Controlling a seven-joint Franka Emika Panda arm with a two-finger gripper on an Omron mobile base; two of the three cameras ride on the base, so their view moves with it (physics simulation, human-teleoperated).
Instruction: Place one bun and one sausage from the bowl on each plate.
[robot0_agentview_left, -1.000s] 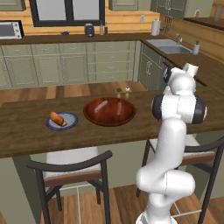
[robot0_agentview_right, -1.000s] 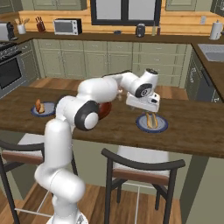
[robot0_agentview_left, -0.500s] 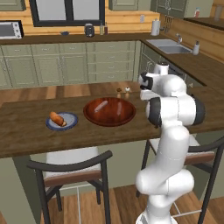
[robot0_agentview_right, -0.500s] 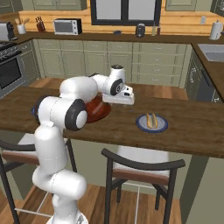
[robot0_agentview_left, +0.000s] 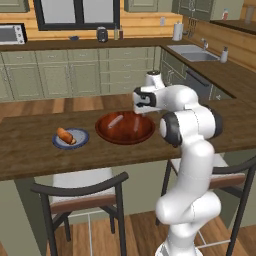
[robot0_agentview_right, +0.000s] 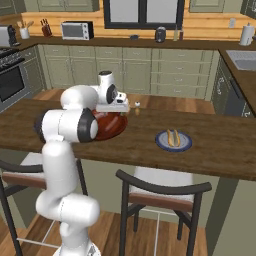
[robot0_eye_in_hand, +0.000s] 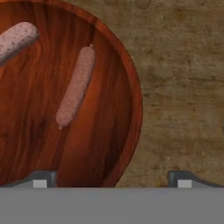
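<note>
Claw (robot0_eye_in_hand: 109, 179) spread, empty, over glossy wooden bowl (robot0_eye_in_hand: 127, 87); speckled pink sausage (robot0_eye_in_hand: 76, 85) inside.

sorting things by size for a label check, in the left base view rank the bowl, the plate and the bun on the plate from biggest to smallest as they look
1. Bowl, clearly widest.
2. Plate, roughly half the bowl's width.
3. Bun, lying on the plate, smaller than it.
All three sit about equally far along the counter, so nearness hardly skews this.

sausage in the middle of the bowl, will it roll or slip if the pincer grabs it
The sausage is a smooth, round, slender cylinder, so it would probably roll sideways if nudged. The glossy, curved bowl likely lets it slide. The pincer might best close across its width.
</note>
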